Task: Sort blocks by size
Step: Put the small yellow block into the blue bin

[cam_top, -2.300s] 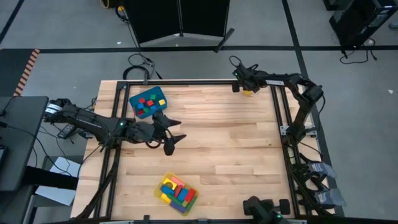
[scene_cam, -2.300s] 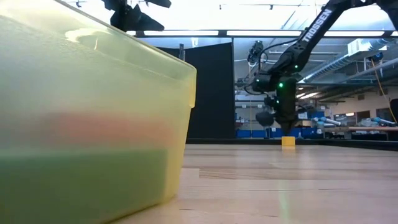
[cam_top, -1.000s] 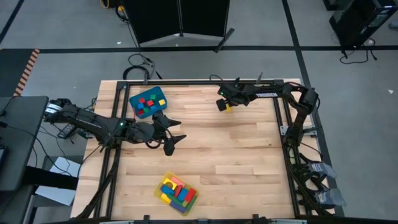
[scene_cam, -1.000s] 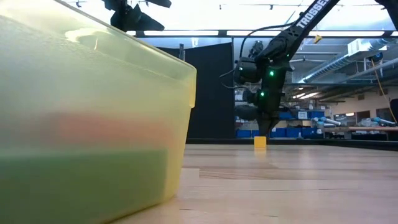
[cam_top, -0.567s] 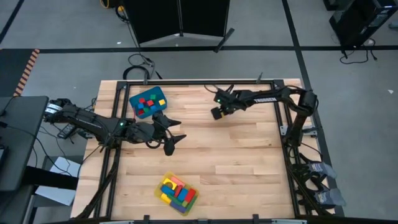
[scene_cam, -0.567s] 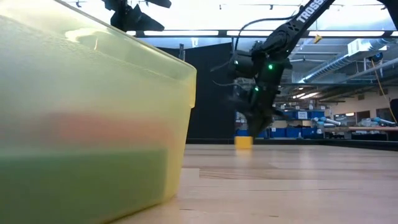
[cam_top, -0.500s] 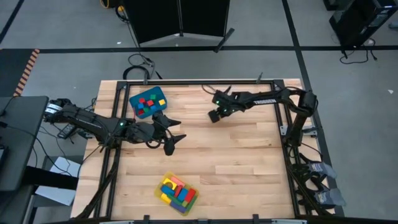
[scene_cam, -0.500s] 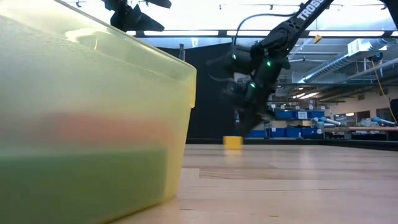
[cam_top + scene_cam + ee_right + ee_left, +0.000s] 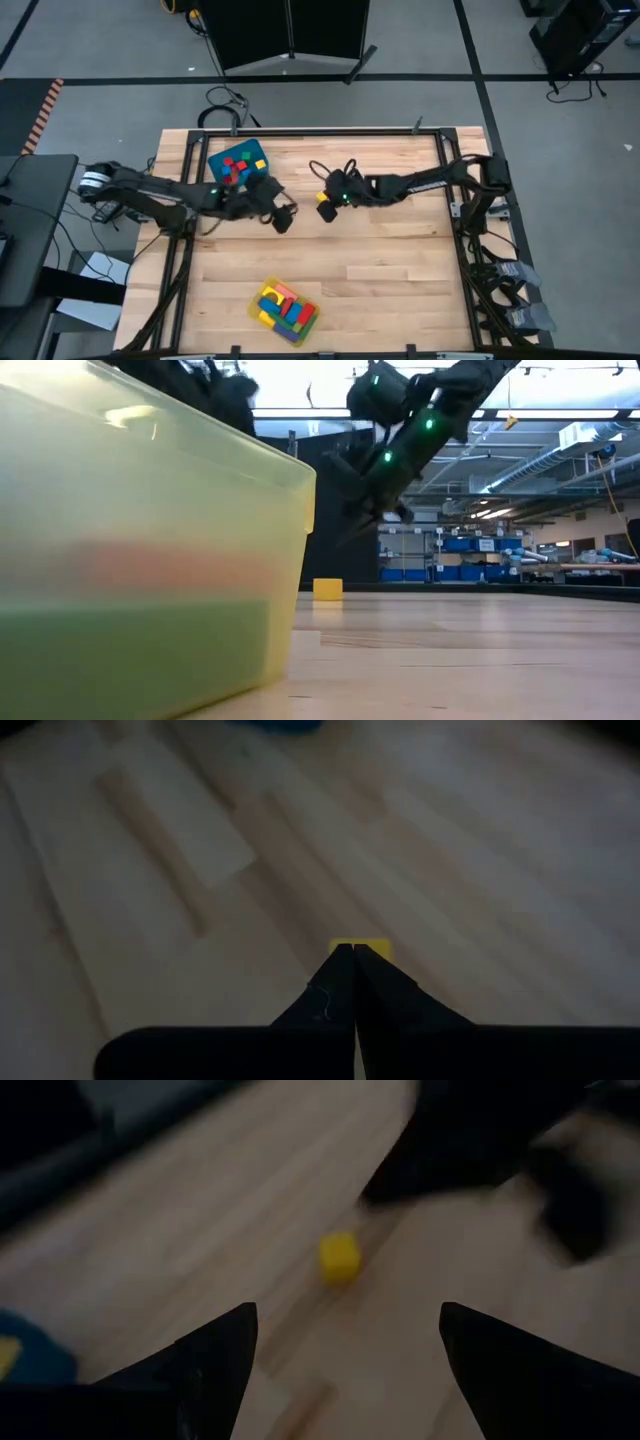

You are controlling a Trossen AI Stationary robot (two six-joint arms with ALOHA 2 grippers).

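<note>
wooden table | one yellow cube loose | left hand spread wide | right hand pinched closed, empty

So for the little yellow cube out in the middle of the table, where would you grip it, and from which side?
Probably from above, across two opposite flat side faces. The yellow cube sits flat and alone on the table, so its top and most sides are free. The right gripper, fingers closed, hovers just above and to one side, so take the faces clear of it. The left gripper, open and facing the cube, looks best placed.
</note>
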